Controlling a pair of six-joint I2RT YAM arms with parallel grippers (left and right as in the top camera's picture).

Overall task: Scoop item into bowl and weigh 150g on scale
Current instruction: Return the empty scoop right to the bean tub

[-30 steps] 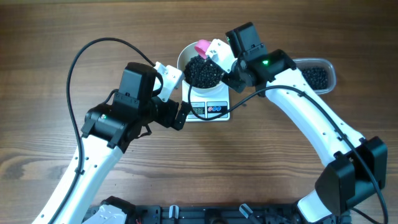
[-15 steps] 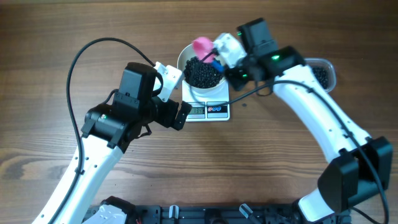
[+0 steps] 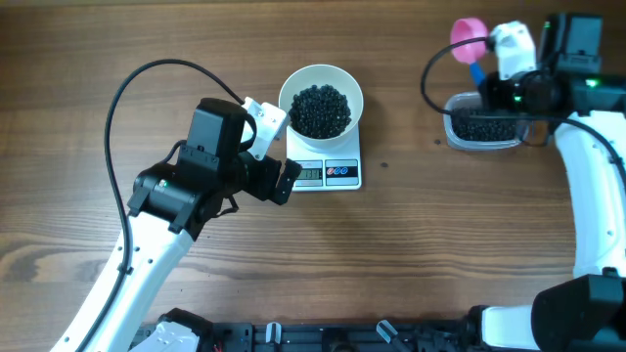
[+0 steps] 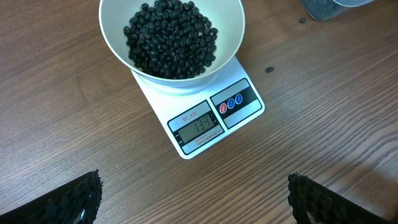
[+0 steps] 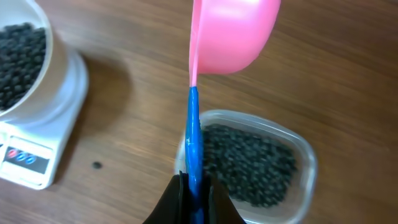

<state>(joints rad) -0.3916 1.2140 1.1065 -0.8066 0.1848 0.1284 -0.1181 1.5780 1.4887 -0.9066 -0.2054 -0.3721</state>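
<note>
The white bowl (image 3: 290, 90) (image 4: 236, 43) stands on the white scale (image 3: 342, 172) (image 4: 245, 99), heaped with black beans (image 3: 321, 110) (image 4: 171, 37). More beans (image 3: 481, 125) (image 5: 249, 165) fill a clear tub (image 3: 486, 144) (image 5: 305, 155) at the right. My right gripper (image 3: 494, 86) (image 5: 193, 186) is shut on the blue handle (image 5: 193, 140) of a pink scoop (image 3: 467, 34) (image 5: 233, 31), held above the tub's left end. My left gripper (image 3: 284, 181) (image 4: 194, 198) hovers open just left of and in front of the scale, with nothing between its fingers.
Two stray beans lie on the wooden table to the right of the scale. A black cable (image 3: 127, 103) loops over the table at the left. The left arm's body fills the lower left.
My right gripper has carried the pink scoop away from the bowl, rightward across the table to above the clear tub. The left arm has stayed still.
</note>
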